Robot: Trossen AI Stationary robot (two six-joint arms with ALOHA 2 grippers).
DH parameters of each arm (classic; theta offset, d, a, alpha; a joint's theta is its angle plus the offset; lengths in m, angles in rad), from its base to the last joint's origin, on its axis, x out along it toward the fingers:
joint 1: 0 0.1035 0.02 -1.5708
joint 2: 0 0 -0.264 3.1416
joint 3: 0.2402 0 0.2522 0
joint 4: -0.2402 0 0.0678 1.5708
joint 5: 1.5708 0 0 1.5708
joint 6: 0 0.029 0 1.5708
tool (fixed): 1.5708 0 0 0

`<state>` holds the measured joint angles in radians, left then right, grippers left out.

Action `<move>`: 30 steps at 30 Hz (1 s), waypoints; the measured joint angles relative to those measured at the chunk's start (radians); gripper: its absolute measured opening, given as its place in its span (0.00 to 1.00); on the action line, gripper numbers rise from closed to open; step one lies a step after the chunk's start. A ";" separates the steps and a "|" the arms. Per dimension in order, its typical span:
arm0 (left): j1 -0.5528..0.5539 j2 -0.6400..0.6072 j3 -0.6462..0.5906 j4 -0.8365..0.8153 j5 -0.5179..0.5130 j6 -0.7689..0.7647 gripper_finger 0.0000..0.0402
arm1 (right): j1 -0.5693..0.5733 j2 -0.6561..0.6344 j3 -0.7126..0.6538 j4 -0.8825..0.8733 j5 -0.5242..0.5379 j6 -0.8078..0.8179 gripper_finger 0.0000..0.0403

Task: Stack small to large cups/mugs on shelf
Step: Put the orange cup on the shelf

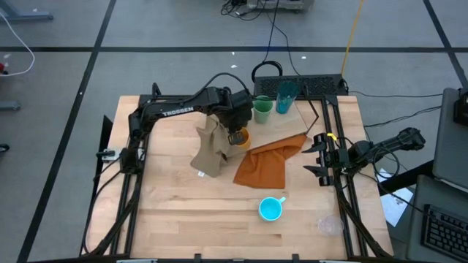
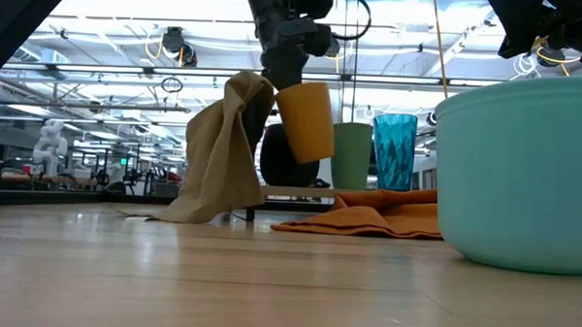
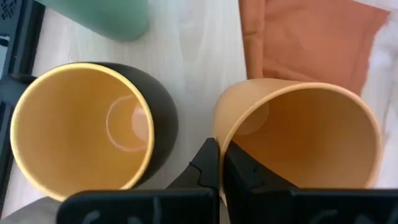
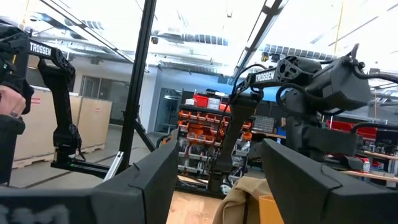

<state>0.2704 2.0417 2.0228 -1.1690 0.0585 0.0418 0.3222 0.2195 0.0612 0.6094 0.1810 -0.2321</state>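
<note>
My left gripper (image 1: 235,131) is shut on the small orange cup (image 2: 306,120), which is held tilted above the table next to the yellow mug with the dark outside (image 3: 81,124). The light green cup (image 1: 262,109) and the teal tumbler (image 1: 287,95) stand upright on the light wood shelf (image 1: 301,120) at the far side. The cyan mug (image 1: 270,210) stands near the front, and the clear glass (image 1: 329,225) stands to its right. My right gripper (image 1: 316,157) is open and empty at the table's right. My left gripper pinches the orange cup's rim wall (image 3: 219,134) between its two fingers, one finger (image 3: 242,168) inside the cup and one (image 3: 204,163) outside. The fingers come from above. The cup hangs tilted, mouth up, lifted clear of the shelf and table (image 2: 311,150).
A tan cloth (image 1: 208,150) stands bunched up beside my left gripper on its left. An orange cloth (image 1: 269,162) lies spread in the table's middle, one corner toward the shelf. Bare tabletop lies at the near left.
</note>
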 joint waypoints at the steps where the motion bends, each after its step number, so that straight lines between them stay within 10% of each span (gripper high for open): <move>1: 0.001 0.005 0.000 0.003 0.000 0.001 0.00 | 0.000 0.000 0.000 0.000 0.000 0.000 0.54; 30: 0.010 0.065 0.000 -0.008 0.013 0.003 0.02 | 0.000 0.000 0.000 -0.001 -0.001 -0.016 0.54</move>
<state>0.2802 2.1063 2.0232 -1.1772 0.0715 0.0448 0.3222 0.2199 0.0616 0.6083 0.1796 -0.2481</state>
